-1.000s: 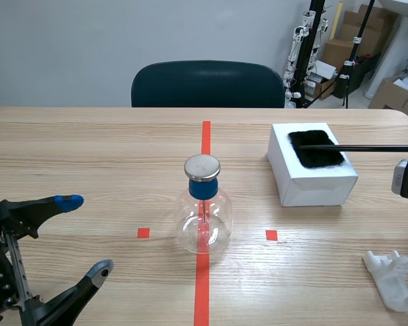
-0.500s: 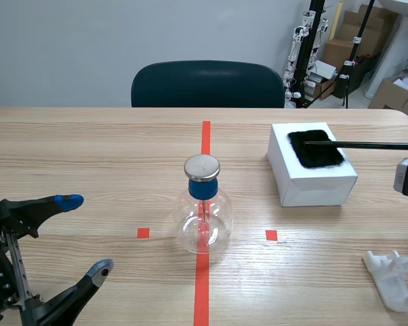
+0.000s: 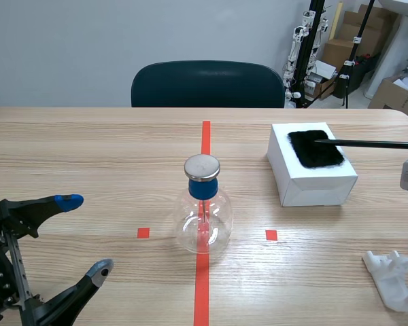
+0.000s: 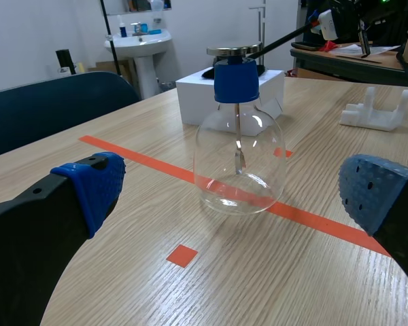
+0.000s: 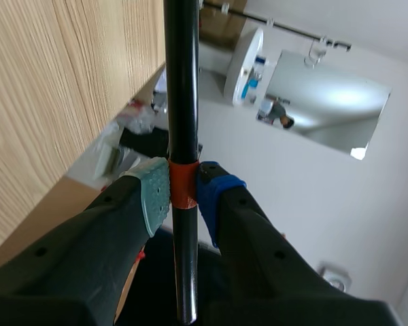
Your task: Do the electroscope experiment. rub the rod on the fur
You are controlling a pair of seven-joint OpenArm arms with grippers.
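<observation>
Evidently the task is at the rubbing stage: the right gripper is clamped on the rod, whose tip, far ahead of it, lies on the fur, while the left gripper gapes wide, the electroscope ahead of it untouched.

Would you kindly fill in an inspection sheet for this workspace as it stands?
Surface: wooden table with orange-red tape marks; no spills seen.
Job's things: black rod, its tip over the fur on the white box; glass electroscope upright on the centre line.
Clutter: white plastic holder near the table's right edge.
Claws: left claw open, holding nothing; right claw shut on the rod.
Cables: nothing seen.
Surroundings: dark chair behind the table; cardboard boxes beyond.
</observation>
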